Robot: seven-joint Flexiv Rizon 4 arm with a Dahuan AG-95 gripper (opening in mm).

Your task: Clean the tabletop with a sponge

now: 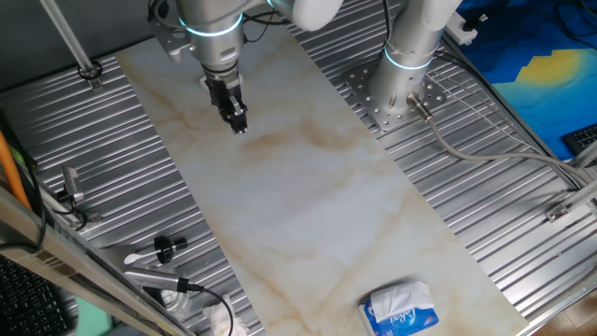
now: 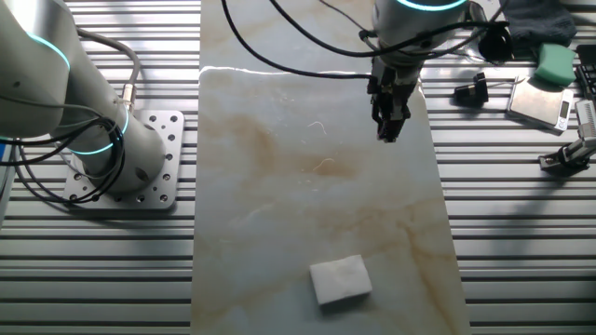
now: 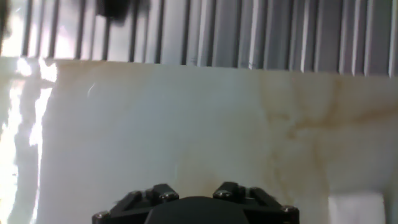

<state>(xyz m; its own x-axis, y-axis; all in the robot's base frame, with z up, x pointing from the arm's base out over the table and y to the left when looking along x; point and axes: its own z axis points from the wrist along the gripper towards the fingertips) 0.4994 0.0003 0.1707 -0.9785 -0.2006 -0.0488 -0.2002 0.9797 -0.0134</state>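
The big tabletop (image 2: 317,177) had tan-brown marbling in it, which didn't show how far the cleaning had got. The gripper (image 2: 388,130) hung over the slab near one long edge, its fingers close together with nothing between them. The little sponge (image 2: 340,280) lay flat on the tabletop, well apart from the gripper, and picking it up was still to do.

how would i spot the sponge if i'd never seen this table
Find the long marble-look tabletop between the ribbed metal areas. On it, apart from the gripper, lies the sponge: a small plain white foam block, unprinted unlike the blue-and-white tissue pack.
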